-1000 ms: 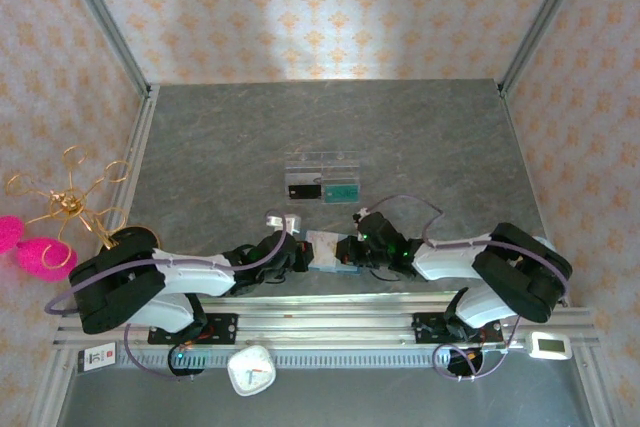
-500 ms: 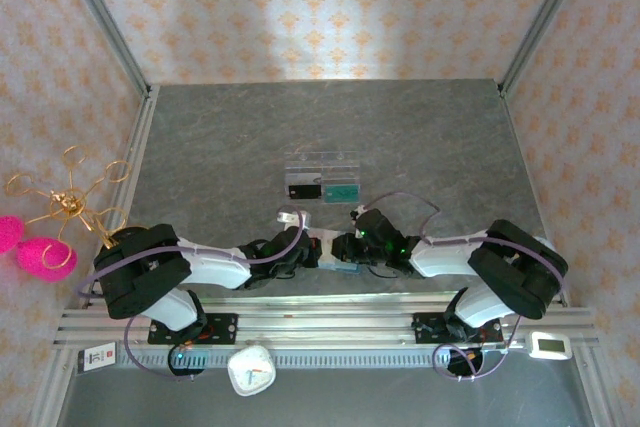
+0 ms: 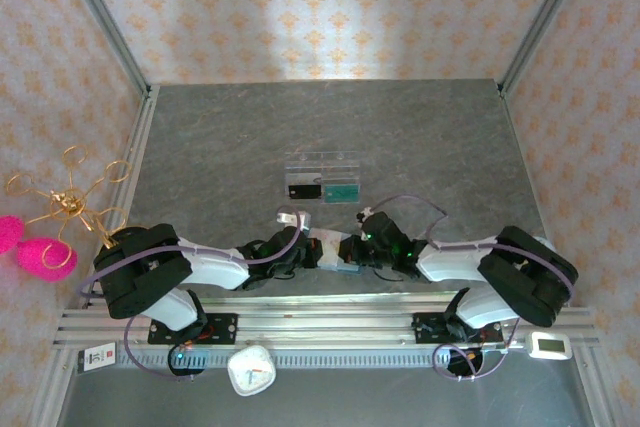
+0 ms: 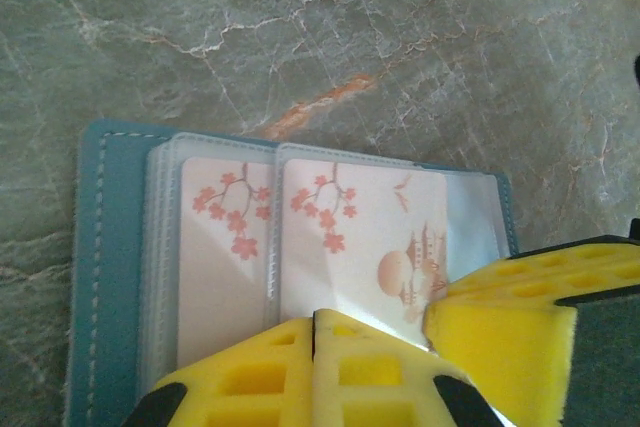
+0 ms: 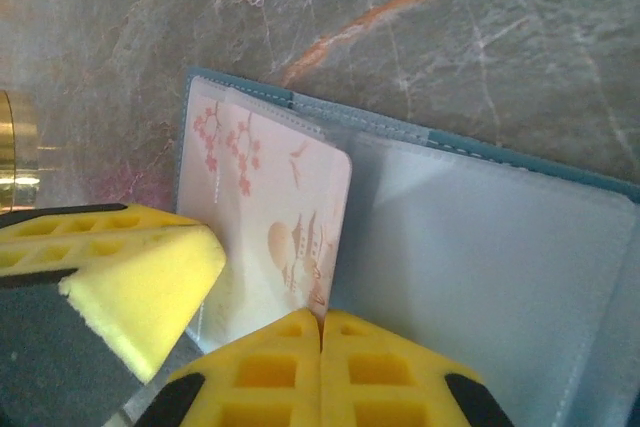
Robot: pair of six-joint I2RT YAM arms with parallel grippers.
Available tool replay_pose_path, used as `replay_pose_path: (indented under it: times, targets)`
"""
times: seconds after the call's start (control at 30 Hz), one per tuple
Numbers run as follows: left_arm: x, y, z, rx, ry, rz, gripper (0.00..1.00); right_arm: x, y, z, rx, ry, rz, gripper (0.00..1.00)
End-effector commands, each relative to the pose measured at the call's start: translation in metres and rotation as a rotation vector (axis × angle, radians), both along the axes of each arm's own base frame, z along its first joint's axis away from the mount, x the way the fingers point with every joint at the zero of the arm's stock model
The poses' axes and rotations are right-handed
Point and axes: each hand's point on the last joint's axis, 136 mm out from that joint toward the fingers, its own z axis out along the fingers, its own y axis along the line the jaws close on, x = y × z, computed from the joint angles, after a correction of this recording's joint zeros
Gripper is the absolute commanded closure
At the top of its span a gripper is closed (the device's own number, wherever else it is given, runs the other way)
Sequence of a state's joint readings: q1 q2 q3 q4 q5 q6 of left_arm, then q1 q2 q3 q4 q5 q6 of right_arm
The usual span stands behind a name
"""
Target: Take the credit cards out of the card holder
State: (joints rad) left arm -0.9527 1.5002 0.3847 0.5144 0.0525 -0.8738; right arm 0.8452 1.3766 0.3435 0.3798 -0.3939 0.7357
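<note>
Overhead view: the card holder (image 3: pixel 330 247) lies open on the grey marble-patterned table (image 3: pixel 220 147), near its front edge, at 6 o'clock from a clear tray (image 3: pixel 322 162) that holds a black card (image 3: pixel 302 190) and a teal-green card (image 3: pixel 342 189). The left gripper (image 3: pixel 308 253) meets the holder from 9 o'clock, the right gripper (image 3: pixel 352 250) from 3 o'clock.

Left wrist view: the teal-blue cover (image 4: pixel 100 247) frames clear sleeves, and two blossom-printed cards (image 4: pixel 225 257) sit side by side in them. The left gripper (image 4: pixel 313 332) has its yellow fingers pressed together, and their tips are over the middle of the sleeves. A finger of the right gripper (image 4: pixel 510 317) stands at 4 o'clock.

Right wrist view: two overlapping printed cards show at 9 o'clock of the holder (image 5: pixel 480 257) – the sleeve at 3 o'clock looks pale and plain. The right gripper (image 5: pixel 321 332) is likewise pressed together over the middle of the holder. Whether either pair pinches a sleeve leaf cannot be told.
</note>
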Motion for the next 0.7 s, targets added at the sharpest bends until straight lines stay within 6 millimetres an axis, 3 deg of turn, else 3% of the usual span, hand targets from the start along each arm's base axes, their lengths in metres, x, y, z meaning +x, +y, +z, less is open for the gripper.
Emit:
replay_pose_path:
  times: [0.0, 0.27, 0.47, 0.53, 0.67]
  targets:
    - [-0.012, 0.028, -0.026, 0.094, 0.064, 0.026, 1.0, -0.003, -0.022, -0.014, -0.081, 0.013, -0.033, 1.0]
    - [-0.008, 0.031, 0.0, 0.055, -0.001, 0.047, 1.0, -0.005, -0.015, -0.017, -0.072, 0.02, 0.008, 1.0]
    - [0.0, -0.003, 0.035, 0.015, -0.082, -0.011, 1.0, -0.005, -0.005, -0.012, -0.072, 0.0, 0.074, 1.0]
    - [0.003, -0.01, 0.033, 0.019, -0.082, -0.02, 1.0, -0.003, -0.004, -0.01, -0.076, -0.009, 0.083, 1.0]
    - [0.008, -0.008, 0.013, 0.081, -0.055, 0.003, 1.0, -0.003, -0.004, -0.01, -0.084, -0.006, 0.085, 1.0]
